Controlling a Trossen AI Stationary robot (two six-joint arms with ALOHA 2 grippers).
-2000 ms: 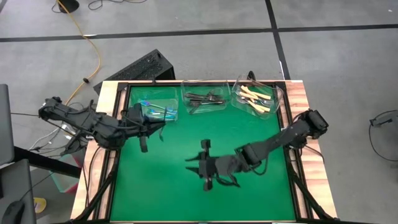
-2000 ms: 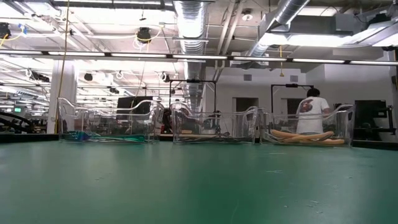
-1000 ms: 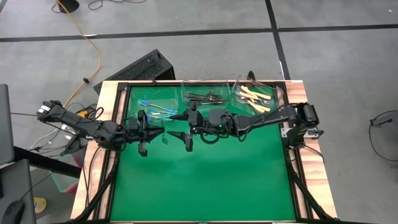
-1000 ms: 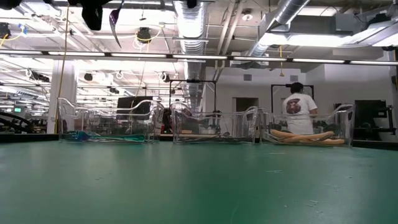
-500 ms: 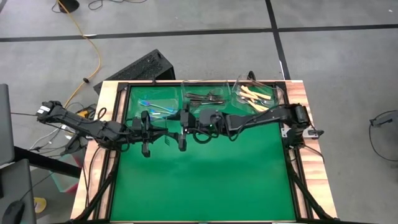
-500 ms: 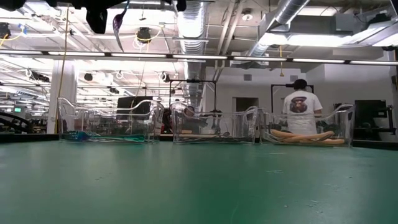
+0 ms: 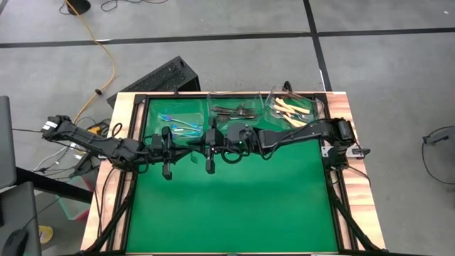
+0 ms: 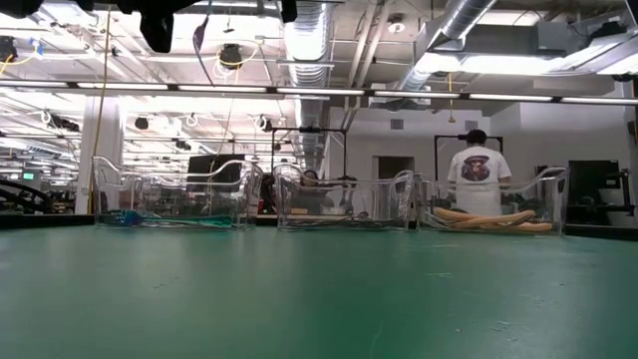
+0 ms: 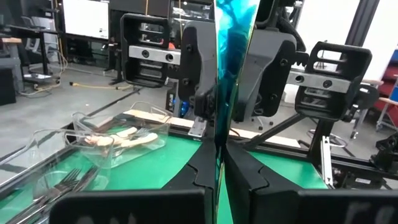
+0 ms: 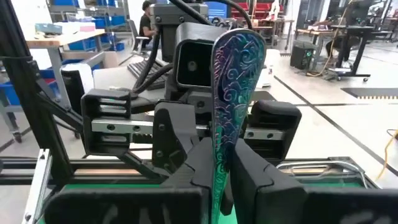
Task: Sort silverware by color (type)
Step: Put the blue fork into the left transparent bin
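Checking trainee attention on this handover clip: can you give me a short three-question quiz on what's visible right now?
1. True or false: the blue-teal piece lies on the green mat.
2. Left gripper and right gripper: which is shut on that piece? A) left only B) right only C) both
3. Fill in: the cream-handled pieces lie in the clear tub nearest the ___ arm.

Key: 1 false, it is held in the air; 2 C; 3 right.
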